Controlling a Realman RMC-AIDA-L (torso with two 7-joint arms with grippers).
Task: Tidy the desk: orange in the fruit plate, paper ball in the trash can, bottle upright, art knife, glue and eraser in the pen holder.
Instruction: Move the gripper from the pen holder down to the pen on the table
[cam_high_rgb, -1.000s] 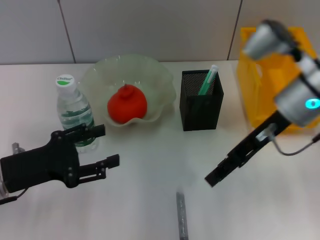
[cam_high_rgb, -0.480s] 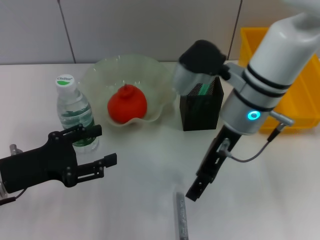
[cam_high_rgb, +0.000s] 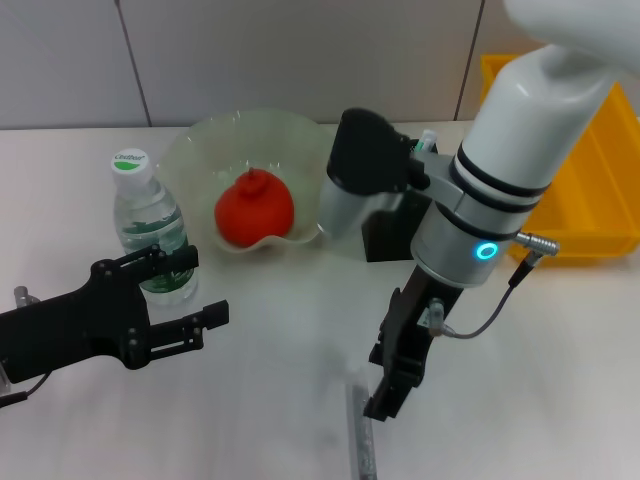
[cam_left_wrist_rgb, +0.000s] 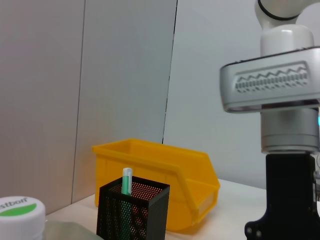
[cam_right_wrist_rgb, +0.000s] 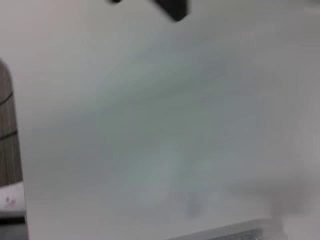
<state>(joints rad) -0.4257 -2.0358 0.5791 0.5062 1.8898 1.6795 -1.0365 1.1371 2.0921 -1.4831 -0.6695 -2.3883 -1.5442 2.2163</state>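
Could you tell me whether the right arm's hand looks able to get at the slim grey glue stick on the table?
Probably yes: the right hand hangs just beside the slim grey glue stick, with nothing between them.

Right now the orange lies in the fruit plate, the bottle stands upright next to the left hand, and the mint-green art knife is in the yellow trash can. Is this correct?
Not quite. The art knife stands in the black mesh pen holder, not in the trash can; the left wrist view shows this. The orange does lie in the fruit plate, and the bottle stands upright next to the left hand.
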